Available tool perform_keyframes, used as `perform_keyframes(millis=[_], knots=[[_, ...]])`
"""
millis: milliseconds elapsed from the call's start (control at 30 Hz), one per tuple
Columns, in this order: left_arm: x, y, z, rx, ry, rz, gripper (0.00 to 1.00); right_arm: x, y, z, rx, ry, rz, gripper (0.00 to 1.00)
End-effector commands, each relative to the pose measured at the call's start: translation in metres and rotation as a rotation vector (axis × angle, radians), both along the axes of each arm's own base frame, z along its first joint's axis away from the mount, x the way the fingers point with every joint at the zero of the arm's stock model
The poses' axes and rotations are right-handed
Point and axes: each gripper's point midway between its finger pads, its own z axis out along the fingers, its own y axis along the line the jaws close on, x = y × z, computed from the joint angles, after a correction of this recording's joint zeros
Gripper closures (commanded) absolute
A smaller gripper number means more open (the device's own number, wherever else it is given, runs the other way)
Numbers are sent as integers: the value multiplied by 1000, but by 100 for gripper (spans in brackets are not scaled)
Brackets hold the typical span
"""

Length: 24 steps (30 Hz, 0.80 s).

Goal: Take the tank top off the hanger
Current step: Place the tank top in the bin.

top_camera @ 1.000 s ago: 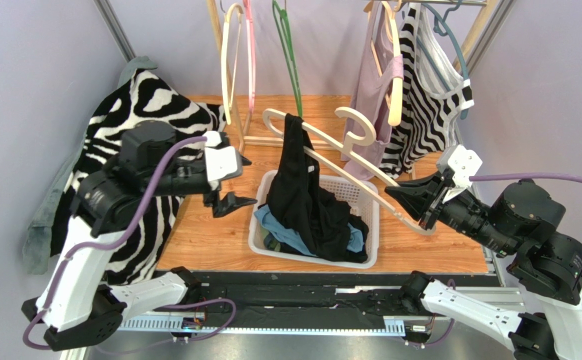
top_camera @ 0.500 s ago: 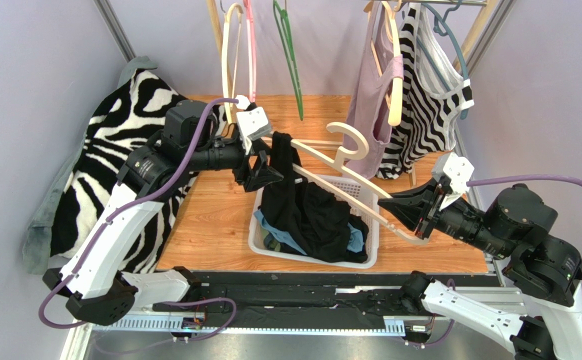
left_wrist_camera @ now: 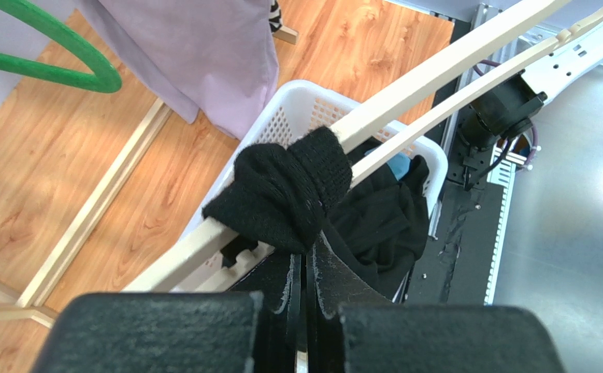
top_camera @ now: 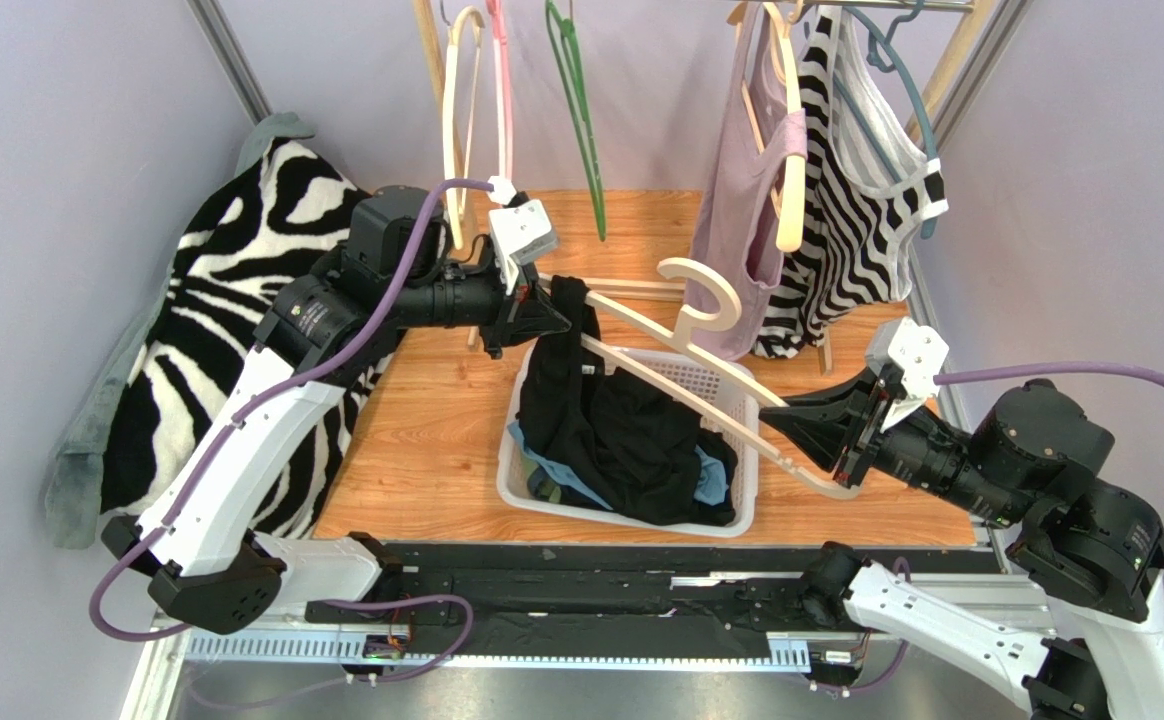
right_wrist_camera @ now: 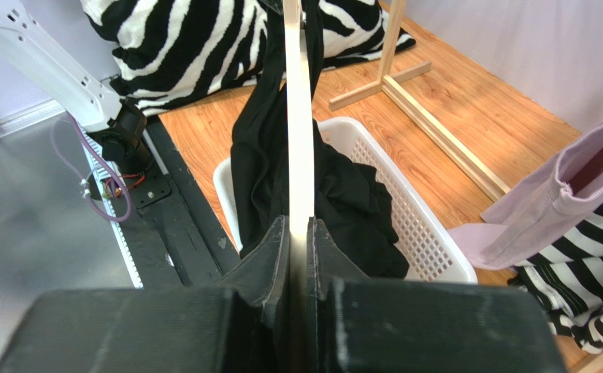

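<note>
Fingers [left_wrist_camera: 343,284] of the left gripper [top_camera: 536,315] are pinching the black tank top [top_camera: 603,428] by its strap on the cream hanger [top_camera: 663,387], upper centre. The right gripper [top_camera: 784,428] is clamping the hanger's lower-right arm. The garment body is sagging into the white basket [top_camera: 507,458]. Judgement: slide the strap off the tip with the hanger braced.

An orange-brown wooden tabletop [top_camera: 423,450] carries a white perforated plastic basket [top_camera: 726,396] near its front, a clothes rack's pale wooden base bars [top_camera: 636,285] behind, and zebra-striped fabric [top_camera: 228,300] overlapping its left edge.

White arm links [top_camera: 250,443], black joints [top_camera: 1062,443], purple cables [top_camera: 1084,368]
</note>
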Motion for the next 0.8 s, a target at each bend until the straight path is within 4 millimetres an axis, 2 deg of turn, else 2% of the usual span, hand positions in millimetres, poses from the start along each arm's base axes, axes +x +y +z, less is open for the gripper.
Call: perform_keyframes(millis=[0, 167, 300, 367, 400, 433, 500, 533, 600, 667, 733, 767], knots=[[-4, 7, 32, -54, -92, 11, 100, 1, -12, 13, 15, -42, -47, 100], [-1, 16, 45, -54, -147, 53, 100, -4, -25, 3, -25, -5, -73, 100], [18, 32, 59, -45, -204, 186, 100, -25, -43, 3, -45, 34, -60, 100], [23, 34, 59, -41, -212, 207, 100, -37, -51, 9, -42, 52, -39, 100], [21, 32, 58, -41, -207, 195, 100, -46, -59, 4, -55, 102, -45, 100], [20, 31, 57, -44, -198, 186, 100, -55, -68, 28, -7, 82, -46, 100], [14, 25, 57, -57, -179, 142, 100, -64, -81, 36, 18, 99, -69, 100], [12, 23, 56, -62, -168, 126, 100, -67, -90, 50, 51, 70, -88, 100], [4, 13, 58, -71, -149, 65, 100, -51, -106, 56, 55, 43, -218, 100], [-3, 7, 53, -56, -133, 23, 100, -32, -108, 59, 48, 35, -306, 100], [-12, -4, 38, -16, -127, -37, 100, -19, -98, 69, 73, 19, -322, 100], [-17, -8, 31, 2, -128, -63, 100, -4, -87, 68, 58, 38, -348, 100]])
